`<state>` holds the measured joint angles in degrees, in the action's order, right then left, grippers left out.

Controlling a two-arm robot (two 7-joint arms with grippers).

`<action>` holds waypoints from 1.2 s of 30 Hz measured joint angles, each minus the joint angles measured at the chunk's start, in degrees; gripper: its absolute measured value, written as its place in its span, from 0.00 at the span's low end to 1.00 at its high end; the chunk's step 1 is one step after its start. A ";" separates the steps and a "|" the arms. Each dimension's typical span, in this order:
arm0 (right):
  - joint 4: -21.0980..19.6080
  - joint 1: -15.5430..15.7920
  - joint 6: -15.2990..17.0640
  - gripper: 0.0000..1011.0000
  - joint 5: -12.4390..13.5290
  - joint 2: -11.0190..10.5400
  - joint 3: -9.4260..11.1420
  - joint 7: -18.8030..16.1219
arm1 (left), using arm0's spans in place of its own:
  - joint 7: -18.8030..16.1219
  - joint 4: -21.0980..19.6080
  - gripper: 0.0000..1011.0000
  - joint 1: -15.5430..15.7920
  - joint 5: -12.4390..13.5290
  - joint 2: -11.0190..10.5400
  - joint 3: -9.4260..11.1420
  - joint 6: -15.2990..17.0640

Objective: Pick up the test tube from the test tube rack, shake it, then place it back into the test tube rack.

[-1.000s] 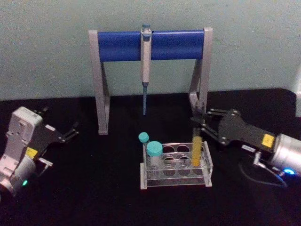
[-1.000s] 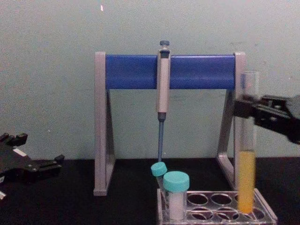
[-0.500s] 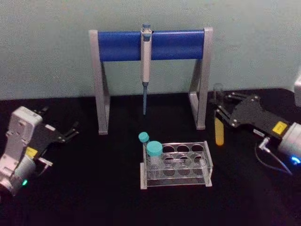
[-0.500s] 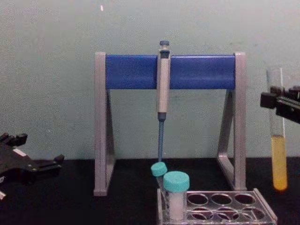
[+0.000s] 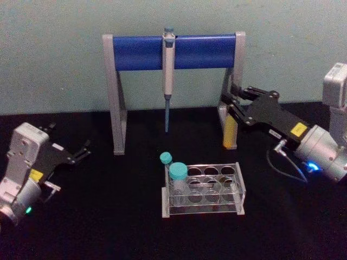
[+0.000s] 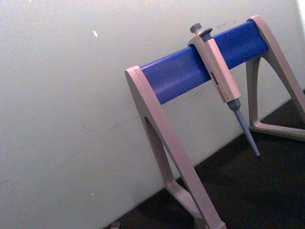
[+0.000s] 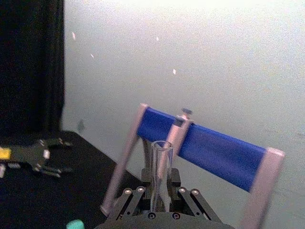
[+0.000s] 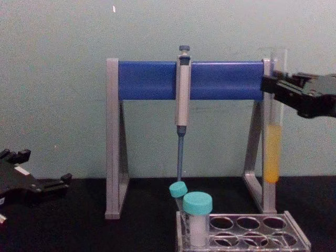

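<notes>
Your right gripper (image 5: pixel 230 101) is clamped on the tube (image 5: pixel 230 131), its fingers closed from both sides on the glass a little below the open rim; in the right wrist view the rim stands up between the finger links (image 7: pixel 161 164), with the gripper (image 7: pixel 161 211) below it. You have the tube upright and off the table, with its round bottom well above the rack (image 5: pixel 241 189); from the chest camera the tube (image 8: pixel 272 152) lines up with the right leg of the stand (image 8: pixel 147 80), and the gripper (image 8: pixel 273 87) reaches in from the right edge at about the height of the blue bar. Yellow-orange liquid fills the lower part of the tube; the glass above it is clear. The rack sits on the black table (image 5: pixel 108 216), in front of the stand and lower than the tube; it holds two teal-capped tubes at its left end, a wider one (image 5: pixel 178 172) nearer you and a slimmer one (image 5: pixel 165 157) behind it, and what is inside them you cannot tell. A pipette (image 5: pixel 168 65) hangs tip down from the middle of the blue bar. Your left gripper (image 5: pixel 85 150) rests low at the far left, well apart from the rack, its fingers spread.
</notes>
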<state>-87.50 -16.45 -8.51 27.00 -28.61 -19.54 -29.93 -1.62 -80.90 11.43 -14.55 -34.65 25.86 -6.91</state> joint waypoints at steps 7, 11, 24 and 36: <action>2.24 -1.59 0.11 0.23 5.60 1.40 -0.89 -6.82 | 0.00 0.00 0.99 0.00 0.00 0.00 0.00 0.00; 2.01 -1.58 1.48 0.23 9.43 0.17 -1.58 -11.00 | 0.00 0.00 0.99 0.00 0.00 0.00 0.00 0.00; -4.12 3.75 5.30 0.23 14.33 -8.50 -0.06 -12.54 | 0.00 0.00 0.99 0.00 0.00 0.00 0.00 0.00; -7.30 4.15 6.55 0.23 3.22 -10.36 0.07 -0.41 | 0.00 0.00 0.99 0.00 0.00 0.00 0.00 0.00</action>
<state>-94.80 -12.29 -1.95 30.22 -38.97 -19.47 -30.34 -1.62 -80.90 11.43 -14.55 -34.64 25.86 -6.91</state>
